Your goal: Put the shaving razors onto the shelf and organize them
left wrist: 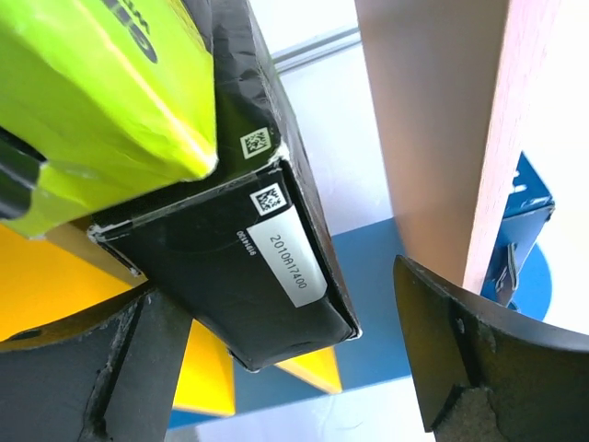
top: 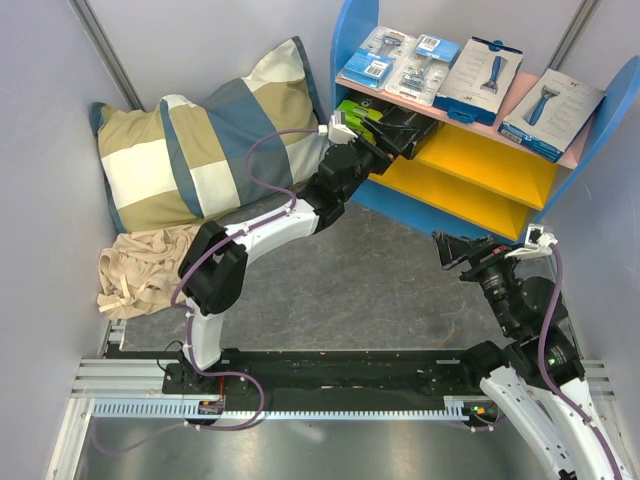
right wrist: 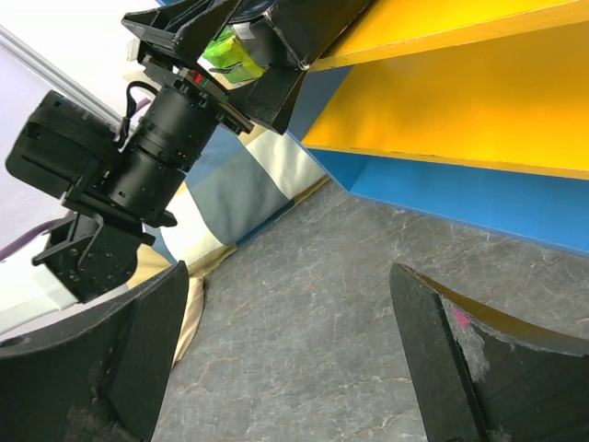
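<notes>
Grey partition walls enclose the work area. The grey table (top: pixel 380 290) carries a checked pillow (top: pixel 210 150) and a beige cloth (top: pixel 140 275) at the left, and the shelf (top: pixel 350 40) at the far right.

**Stock on the shelf**
- Pink top board (left wrist: pixel 433 138): two blister packs (top: pixel 372 55) at the left and two white boxes (top: pixel 483 78) at the right, in a row.
- Upper yellow board (top: pixel 490 160): a lime-green box (left wrist: pixel 101 92) and a black box (left wrist: pixel 248 267) lie at its left end, under the pink top board. They are pressed together, but I cannot tell whether one rests on the other.

**Left claw**
My left claw (left wrist: pixel 276 285) is reached in over the upper yellow board with the jaws spread wide and gripping nothing. The labelled end of the black box sits between them. The right jaw stands clear of it, and the left jaw is very close to its lower edge, though contact cannot be confirmed.

**Right claw**
My right claw (right wrist: pixel 287 270) hangs over bare table in front of the shelf, jaws wide and empty, well apart from every pack.

**Governing relation**
The black box lies straight ahead of my left claw. I judge its long axis to run roughly along my line of reach, into the shelf. The left arm is clearly the nearer. Any closing or withdrawal should follow that axis, as the pink top board sits just beside the right jaw.
</notes>
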